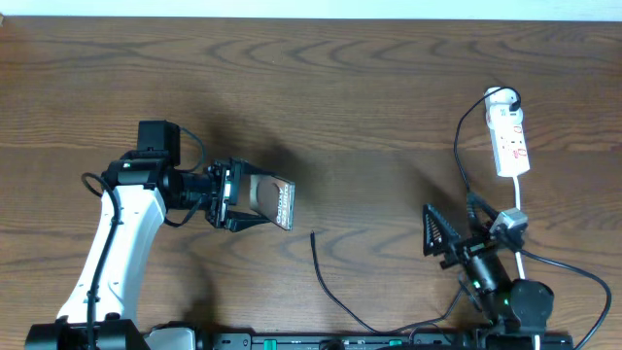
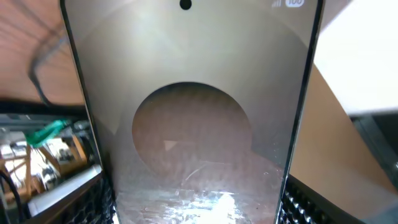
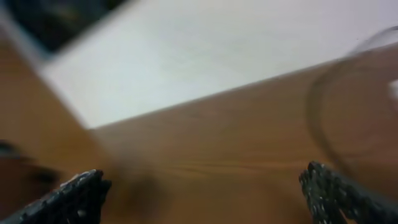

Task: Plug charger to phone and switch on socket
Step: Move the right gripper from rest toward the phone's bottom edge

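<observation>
Phone (image 1: pixel 270 202) in its grasp, the left gripper (image 1: pixel 229 195) reaches out over the wooden table (image 1: pixel 369 58). Its two fingers are clamped on the near end of the silvery-grey handset, which juts out ahead of the fingertips. The phone is held clear of the wood. In the left wrist view the screen fills much of the frame, with a brownish oval at its middle. Just past the phone's far end, ahead of that gripper and nearer the robot's base, the charger (image 1: pixel 326 282) lies on the table. It is a thin black cable, its tip apart from the phone. Further right, the right gripper (image 1: pixel 429 231) is spread wide with nothing between its fingers; its own camera view is blurred. Not far from it, further out across the table, lies the socket (image 1: pixel 509 141), a white power strip with a black plug (image 1: pixel 507 97) at its far end.
</observation>
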Tool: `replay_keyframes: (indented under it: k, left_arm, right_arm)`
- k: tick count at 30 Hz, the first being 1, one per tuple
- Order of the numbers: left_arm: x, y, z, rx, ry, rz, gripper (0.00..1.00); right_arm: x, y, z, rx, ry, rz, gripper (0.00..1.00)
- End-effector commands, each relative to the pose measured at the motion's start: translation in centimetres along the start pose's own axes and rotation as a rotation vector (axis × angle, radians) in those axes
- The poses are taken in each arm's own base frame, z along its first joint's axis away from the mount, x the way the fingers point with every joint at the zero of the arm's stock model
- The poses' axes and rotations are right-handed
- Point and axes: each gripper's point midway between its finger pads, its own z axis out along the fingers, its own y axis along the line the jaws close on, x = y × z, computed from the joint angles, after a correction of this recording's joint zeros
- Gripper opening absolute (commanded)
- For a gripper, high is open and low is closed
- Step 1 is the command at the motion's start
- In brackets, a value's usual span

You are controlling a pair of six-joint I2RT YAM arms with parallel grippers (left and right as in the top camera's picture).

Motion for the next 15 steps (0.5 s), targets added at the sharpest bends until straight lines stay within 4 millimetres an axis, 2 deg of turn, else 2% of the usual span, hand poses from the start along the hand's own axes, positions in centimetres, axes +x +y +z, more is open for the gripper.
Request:
replay_keyframes:
  k: [1, 10, 15]
  left_arm:
    - [-0.8, 0.3, -0.3, -0.019, -0.074, 0.009, 0.08]
    - [-2.2, 0.8, -0.5, -0.050, -0.159, -0.002, 0.07]
    - [-3.8, 1.4, -0.8, -0.080, -0.251, -0.032, 0.07]
  right_arm:
    - [0.2, 4.4, -0.4, -0.233, 0.081, 0.187, 0.99]
    - [-1.6, 6.7, 0.7, -0.284, 0.210, 0.368, 0.99]
    - [-1.3, 7.1, 2.1, -0.300, 0.337, 0.443, 0.99]
